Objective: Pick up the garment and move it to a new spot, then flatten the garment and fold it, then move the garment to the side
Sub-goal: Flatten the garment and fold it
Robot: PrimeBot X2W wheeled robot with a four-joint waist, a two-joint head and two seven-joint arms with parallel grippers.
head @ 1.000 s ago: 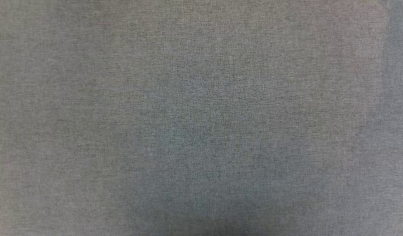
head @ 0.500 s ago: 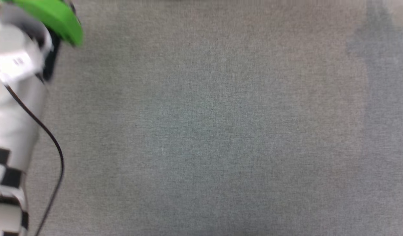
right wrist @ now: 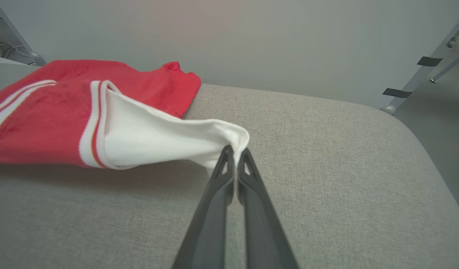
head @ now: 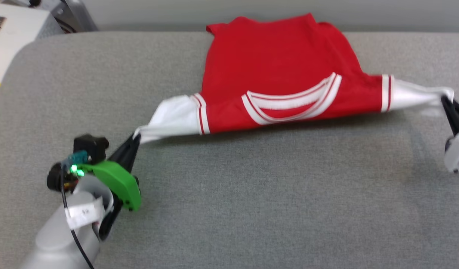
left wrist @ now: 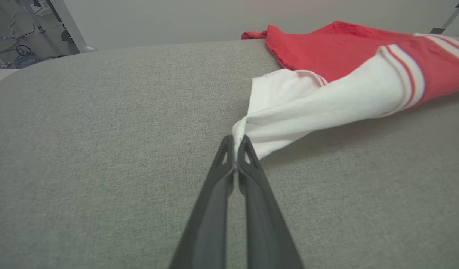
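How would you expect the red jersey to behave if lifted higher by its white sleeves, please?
Probably floppy: the red jersey drapes and creases between the left hand and right hand. Likely light, as small pinches at its ends hold it stretched. Such thin pinches might slip.

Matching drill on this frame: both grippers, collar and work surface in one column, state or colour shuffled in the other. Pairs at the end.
Column one
1. left gripper
2. right gripper
3. collar
4. work surface

Column two
A. grey fabric, lying under the garment
B. shut on the right-side sleeve
C. red and white stripes
D. shut on the left-side sleeve

Pairs: 1-D, 2-B, 3-C, 4-A
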